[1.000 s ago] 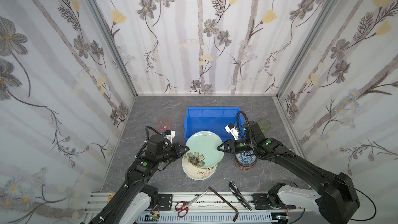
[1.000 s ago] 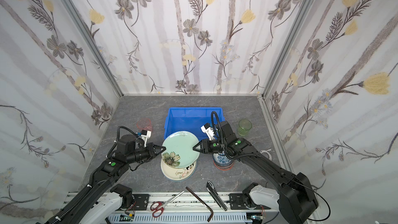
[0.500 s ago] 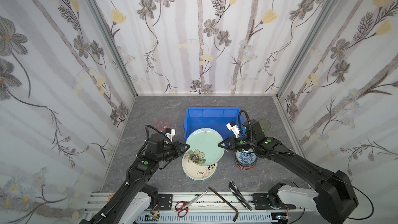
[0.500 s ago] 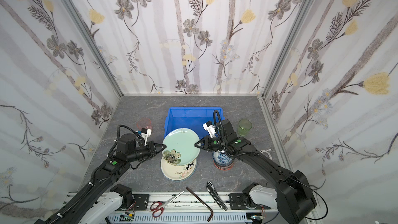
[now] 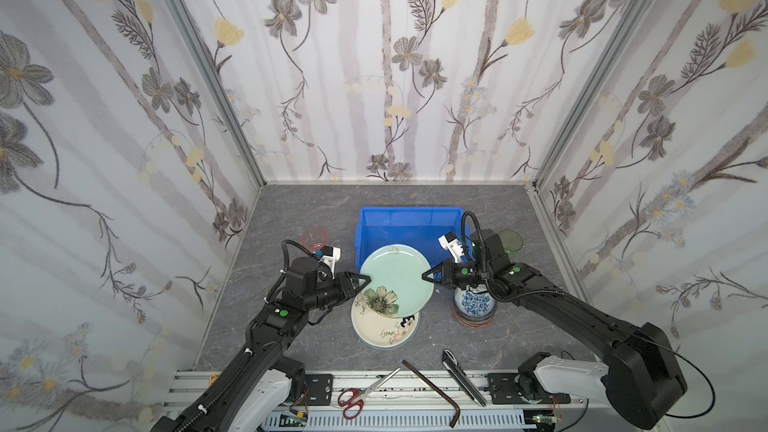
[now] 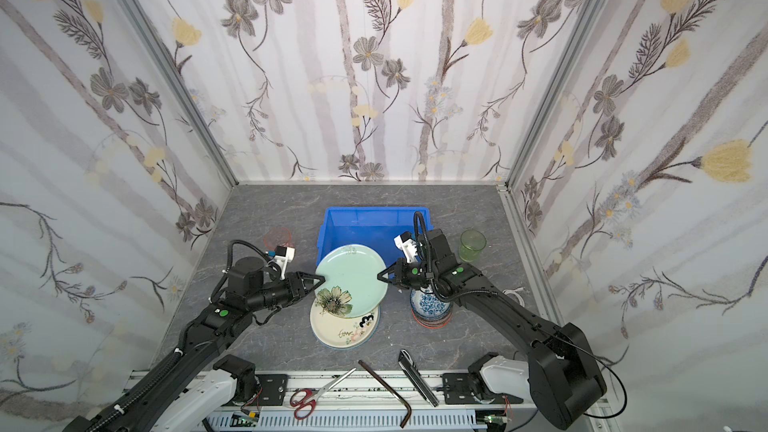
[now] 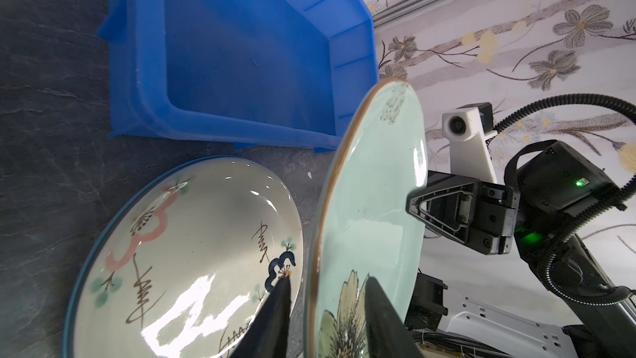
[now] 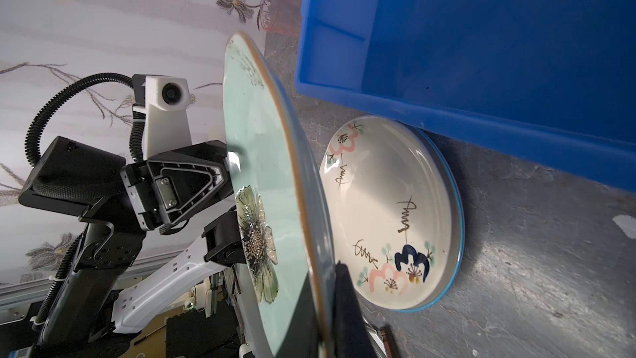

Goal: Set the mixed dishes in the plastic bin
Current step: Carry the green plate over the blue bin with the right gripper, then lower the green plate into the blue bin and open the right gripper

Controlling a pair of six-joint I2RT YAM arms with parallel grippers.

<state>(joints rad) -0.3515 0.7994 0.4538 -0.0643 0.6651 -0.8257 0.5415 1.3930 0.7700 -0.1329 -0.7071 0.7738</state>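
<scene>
A mint-green flowered plate (image 5: 395, 280) (image 6: 349, 280) hangs above a white scribbled plate (image 5: 384, 332) (image 7: 192, 235) (image 8: 389, 208), its far edge reaching the plastic bin's front rim (image 5: 409, 211) (image 6: 374, 211). My right gripper (image 5: 424, 276) (image 6: 379, 275) (image 8: 327, 277) is shut on the green plate's right rim. My left gripper (image 5: 368, 280) (image 6: 323, 279) (image 7: 327, 280) is open, its jaws straddling the left rim with a gap on each side. The bin (image 7: 137, 63) (image 8: 481, 29) holds nothing. A stack of patterned bowls (image 5: 473, 305) (image 6: 432, 305) stands under the right arm.
A green tumbler (image 5: 510, 243) (image 6: 471, 245) stands right of the bin and a pink tumbler (image 5: 314, 238) (image 6: 278, 238) left of it. Red-handled scissors (image 5: 357, 394), a bent metal rod (image 5: 432, 388) and a black folding tool (image 5: 463, 376) lie along the front rail.
The right gripper has stayed shut on the green plate's right rim. The left gripper's jaws, already open before, have moved further over the left rim. The plate has shifted a little toward the bin.
</scene>
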